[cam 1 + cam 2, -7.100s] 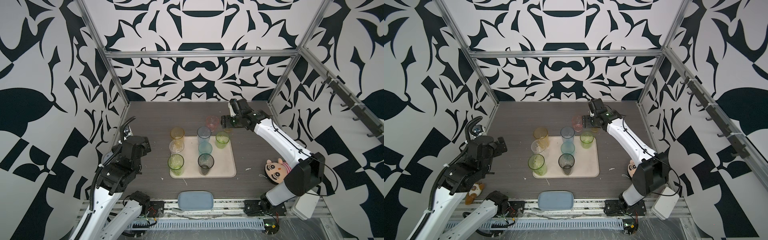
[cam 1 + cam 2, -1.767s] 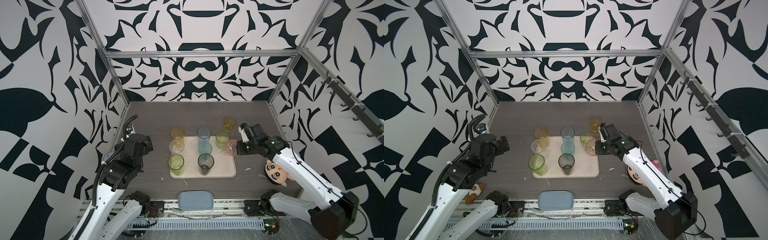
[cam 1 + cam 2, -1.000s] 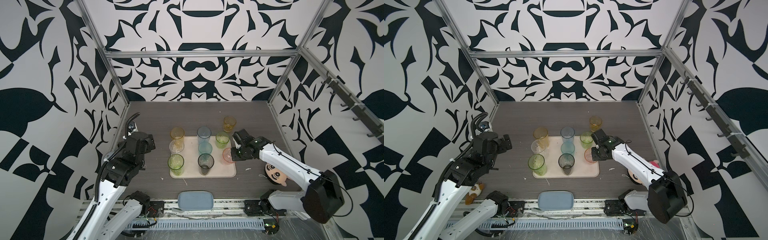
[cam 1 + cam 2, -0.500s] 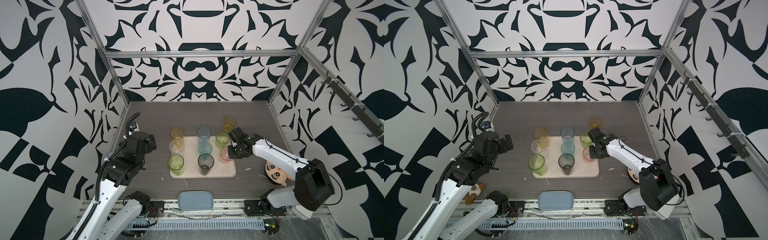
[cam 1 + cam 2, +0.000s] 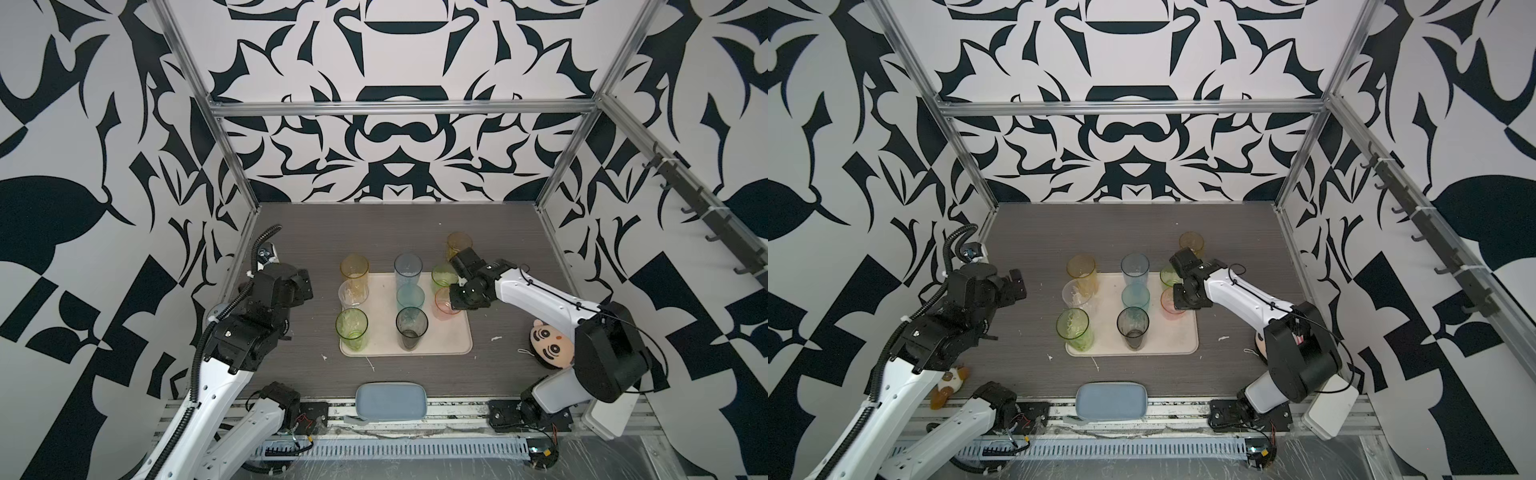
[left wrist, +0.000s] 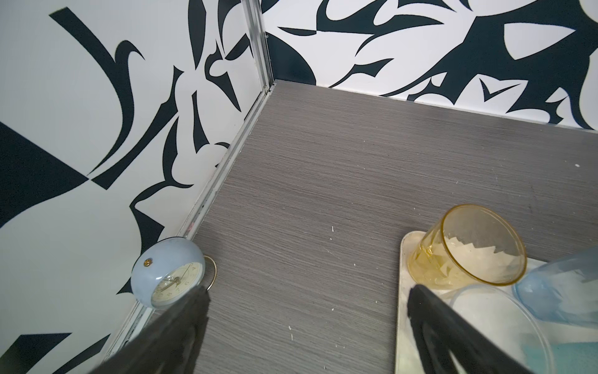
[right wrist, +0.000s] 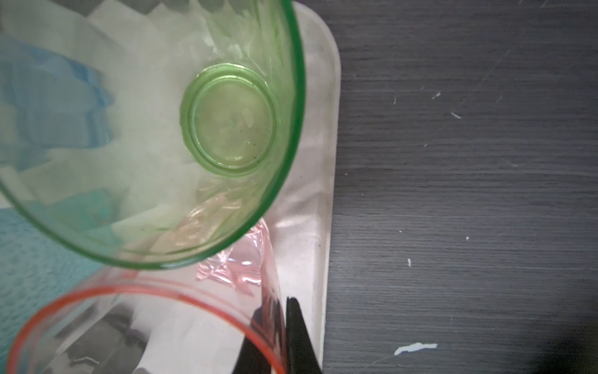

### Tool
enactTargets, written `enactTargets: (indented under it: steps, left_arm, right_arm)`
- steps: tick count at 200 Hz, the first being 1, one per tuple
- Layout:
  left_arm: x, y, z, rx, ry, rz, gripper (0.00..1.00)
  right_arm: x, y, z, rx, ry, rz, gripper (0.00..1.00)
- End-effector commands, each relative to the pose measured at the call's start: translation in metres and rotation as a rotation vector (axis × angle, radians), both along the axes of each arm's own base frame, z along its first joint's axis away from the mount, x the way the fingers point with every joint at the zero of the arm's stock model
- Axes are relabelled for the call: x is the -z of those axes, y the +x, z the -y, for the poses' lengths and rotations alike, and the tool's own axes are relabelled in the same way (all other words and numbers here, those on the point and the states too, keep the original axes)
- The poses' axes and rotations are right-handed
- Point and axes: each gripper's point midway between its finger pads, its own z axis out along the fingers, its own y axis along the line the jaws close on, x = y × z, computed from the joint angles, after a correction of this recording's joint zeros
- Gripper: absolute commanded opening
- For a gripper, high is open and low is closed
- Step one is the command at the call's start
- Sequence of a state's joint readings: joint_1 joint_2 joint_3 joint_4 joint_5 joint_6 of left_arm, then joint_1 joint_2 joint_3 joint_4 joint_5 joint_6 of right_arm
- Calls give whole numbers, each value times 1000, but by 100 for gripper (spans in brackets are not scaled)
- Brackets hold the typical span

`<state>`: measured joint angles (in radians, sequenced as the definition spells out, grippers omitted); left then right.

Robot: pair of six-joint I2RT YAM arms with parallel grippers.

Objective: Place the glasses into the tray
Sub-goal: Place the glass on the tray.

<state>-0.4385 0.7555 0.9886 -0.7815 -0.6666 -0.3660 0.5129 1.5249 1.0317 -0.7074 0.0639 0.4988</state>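
Note:
The cream tray [image 5: 451,347] [image 5: 1177,340] lies mid-table and holds several glasses, among them a tall yellow [image 5: 354,268], a tall blue [image 5: 408,268] and a smoky grey glass [image 5: 411,328]. My right gripper [image 5: 456,297] [image 7: 281,306] is shut on the wall of the pink glass [image 5: 444,302] [image 7: 246,259], one finger inside and one outside. The pink glass is upright at the tray's right side, beside a short green glass [image 5: 443,275] [image 7: 226,116]. An amber glass [image 5: 459,242] stands on the table behind the tray. My left gripper [image 5: 305,286] [image 6: 307,296] hangs open and empty left of the tray [image 6: 401,291].
A blue-grey pad [image 5: 390,401] lies at the front edge. A cartoon-face toy [image 5: 550,343] sits to the right of the tray. A blue alarm clock [image 6: 168,278] stands by the left wall and a small plush [image 5: 946,384] lies at the front left. Patterned walls close in three sides.
My right gripper has carried the pink glass toward the front, from behind the tray to a spot on it beside the short green glass. The left arm has barely moved.

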Motion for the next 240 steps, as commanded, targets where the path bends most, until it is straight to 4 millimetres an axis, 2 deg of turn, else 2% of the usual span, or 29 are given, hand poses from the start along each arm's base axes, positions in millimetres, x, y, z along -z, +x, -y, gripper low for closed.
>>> enactTargets:
  steps: [1, 41, 88, 142, 197, 217, 240]
  left_arm:
    - [0, 0, -2, -11, 4, 8, 99]
    - [-1, -1, -3, -13, 5, 10, 99]
    - [-1, -2, -3, -12, 1, 11, 99]
    - [-2, -3, -4, -13, -3, 16, 99]
    - [-2, -3, -4, -15, -3, 20, 99]
    - [-2, -3, -5, -17, -1, 19, 99]
    - [-2, -3, -5, -20, 2, 18, 99]
  right_arm:
    - [-10, 8, -3, 15, 5, 29, 5]
    - [-14, 7, -5, 7, 13, 23, 18]
    - [-28, 8, -6, 6, 20, 38, 24]
    - [-64, 16, -1, -11, 20, 120, 27]
    - [-108, 41, 19, 10, -1, 243, 27]
    - [-122, 56, 29, 23, -13, 302, 28]
    - [-131, 78, 45, 66, -11, 356, 33]
